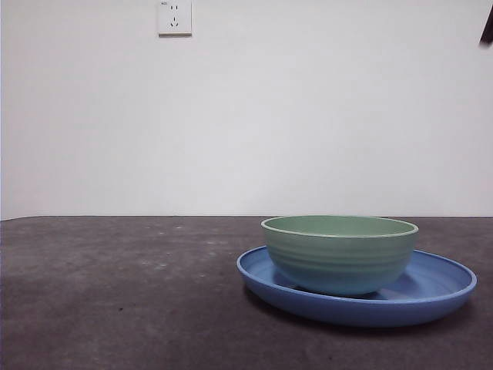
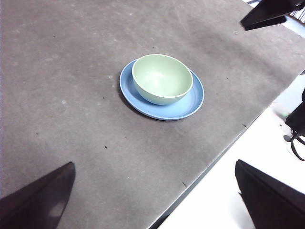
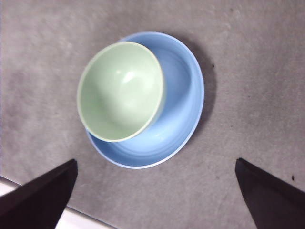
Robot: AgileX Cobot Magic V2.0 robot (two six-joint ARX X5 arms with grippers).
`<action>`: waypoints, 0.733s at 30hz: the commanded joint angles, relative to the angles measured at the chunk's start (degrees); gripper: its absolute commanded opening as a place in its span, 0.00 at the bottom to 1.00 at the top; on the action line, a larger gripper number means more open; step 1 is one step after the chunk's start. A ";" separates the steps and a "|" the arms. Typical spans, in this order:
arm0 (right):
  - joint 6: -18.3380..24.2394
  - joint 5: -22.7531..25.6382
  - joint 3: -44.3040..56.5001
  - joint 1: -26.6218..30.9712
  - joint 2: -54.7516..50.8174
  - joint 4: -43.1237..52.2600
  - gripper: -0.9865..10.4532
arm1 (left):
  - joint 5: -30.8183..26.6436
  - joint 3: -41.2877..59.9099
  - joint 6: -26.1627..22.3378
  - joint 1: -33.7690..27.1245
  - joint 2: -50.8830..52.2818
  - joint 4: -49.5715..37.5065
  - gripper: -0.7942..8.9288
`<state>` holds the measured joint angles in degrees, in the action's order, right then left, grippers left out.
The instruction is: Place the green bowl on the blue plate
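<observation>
The green bowl (image 1: 340, 253) stands upright on the blue plate (image 1: 443, 287), off-centre toward one side of the plate, at the right of the front view. The right wrist view looks down at a slant on the bowl (image 3: 120, 90) and the plate (image 3: 183, 102); my right gripper (image 3: 155, 200) hangs well above them, open and holding nothing. My left gripper (image 2: 155, 210) is open too, high over the table's edge and far from the bowl (image 2: 162, 78) and plate (image 2: 193, 100). Nothing touches either dish.
A dark grey mat (image 1: 115, 293) covers the table, and its edge (image 2: 224, 148) runs near the plate in the left wrist view. A black arm tip (image 1: 487, 27) shows at the top right corner. A wall socket (image 1: 175, 17) is on the white wall.
</observation>
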<state>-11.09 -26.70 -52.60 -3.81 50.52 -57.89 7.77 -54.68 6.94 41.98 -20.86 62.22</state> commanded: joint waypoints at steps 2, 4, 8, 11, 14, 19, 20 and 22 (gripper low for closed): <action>3.80 0.22 -0.85 -0.13 6.54 2.93 0.64 | -0.07 -0.44 -0.39 0.35 -0.09 -0.57 0.66; 4.81 0.22 -0.85 -0.13 10.08 5.09 0.61 | -0.09 -0.44 -0.33 0.35 -0.09 -0.57 0.66; 6.27 0.17 -0.85 -0.13 17.16 9.18 0.54 | -0.09 -0.44 -0.22 0.35 -0.09 -0.55 0.66; 7.56 0.17 -0.85 -0.13 22.12 11.50 0.47 | -0.09 -0.44 -0.20 0.37 -0.09 -0.55 0.66; 8.70 0.15 -0.85 -0.13 26.56 13.03 0.44 | -0.07 -0.44 -0.15 0.35 -0.09 -0.52 0.66; 9.97 -0.44 -0.85 -0.13 32.98 16.13 0.37 | -0.07 -0.44 -0.17 0.35 -0.09 -0.52 0.66; 10.16 -0.46 -0.85 -0.13 34.16 16.87 0.35 | -0.07 -0.44 -0.17 0.35 -0.09 -0.52 0.66; 10.43 -0.48 -0.85 -0.15 36.35 18.34 0.33 | -0.09 -0.44 -0.17 0.35 -0.09 -0.52 0.66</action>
<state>-1.89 -26.98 -52.60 -3.79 85.45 -40.07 7.77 -54.68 6.96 41.98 -20.86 62.22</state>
